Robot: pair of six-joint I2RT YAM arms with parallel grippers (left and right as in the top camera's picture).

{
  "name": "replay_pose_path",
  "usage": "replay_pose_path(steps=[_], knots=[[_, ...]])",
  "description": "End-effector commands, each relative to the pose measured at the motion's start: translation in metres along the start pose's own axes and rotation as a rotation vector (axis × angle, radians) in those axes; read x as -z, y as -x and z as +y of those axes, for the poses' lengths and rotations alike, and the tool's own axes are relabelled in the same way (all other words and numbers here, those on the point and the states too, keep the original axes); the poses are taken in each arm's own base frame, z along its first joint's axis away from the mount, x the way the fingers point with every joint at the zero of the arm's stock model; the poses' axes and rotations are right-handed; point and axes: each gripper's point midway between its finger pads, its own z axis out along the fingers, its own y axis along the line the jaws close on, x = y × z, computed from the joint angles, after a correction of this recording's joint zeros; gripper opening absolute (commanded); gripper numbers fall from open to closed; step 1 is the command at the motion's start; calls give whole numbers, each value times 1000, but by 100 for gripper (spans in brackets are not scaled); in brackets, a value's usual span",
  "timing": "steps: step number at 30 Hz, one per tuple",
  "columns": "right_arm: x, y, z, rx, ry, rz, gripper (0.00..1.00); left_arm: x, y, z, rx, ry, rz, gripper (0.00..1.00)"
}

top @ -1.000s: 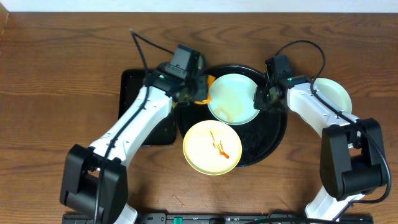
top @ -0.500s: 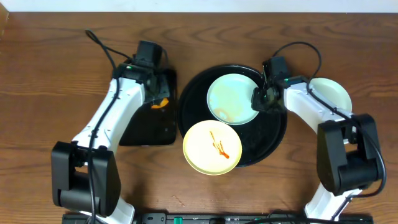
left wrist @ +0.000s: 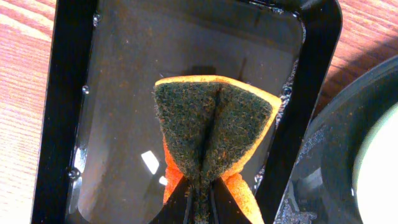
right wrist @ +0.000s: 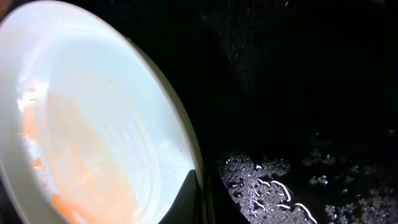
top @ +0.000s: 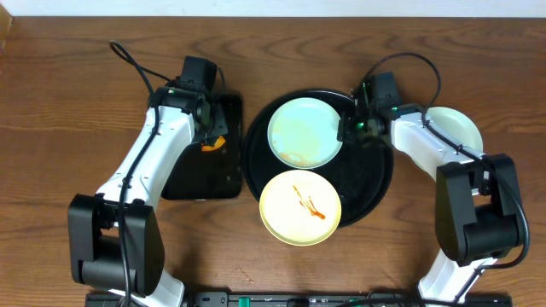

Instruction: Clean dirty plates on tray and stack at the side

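My L gripper [left wrist: 199, 190] is pinched tight on an orange sponge [left wrist: 211, 124], w/ the dark scrubby side facing the wrist cam. It hangs over the small black tray [left wrist: 68, 93]. I can't tell if the sponge touches it. That tray sits just left of the big round tray [top: 375, 181].

My R gripper [right wrist: 200, 198] is closed on the right edge of a mint plate [right wrist: 93, 124]. That plate is in the back part of the round tray and has a faint orange smear near its front edge. Wet drops shine on the black tray next to the fingers.

The yellow plate [top: 300, 207] w/ red streaks lies at the front, half on the round tray and sticking out over its rim. A third plate [top: 456, 128], pale and clean-looking, sits on the table [top: 68, 77] to the right, partly under my R arm.
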Motion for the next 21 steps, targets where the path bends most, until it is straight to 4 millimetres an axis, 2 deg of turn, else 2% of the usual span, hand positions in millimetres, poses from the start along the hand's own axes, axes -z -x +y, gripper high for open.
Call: replay_pose_path(steps=[1,3,4,8,11,16,21], knots=[[20,13,13,50,74,-42,1,-1,0,3,-16,14,-1,7],[31,19,18,99,82,-74,1,-1,0,3,-16,13,-1,8],[43,25,22,138,78,-111,1,-1,0,3,-16,13,-1,8],[72,41,20,177,2,-215,1,-1,0,3,-16,14,-1,8],[93,51,12,211,-94,-285,1,-1,0,3,-16,14,-1,7],[130,61,-14,265,-339,-379,1,-1,0,3,-16,13,-2,8],[154,63,-23,372,-565,-424,1,-1,0,3,-16,13,-2,8]])
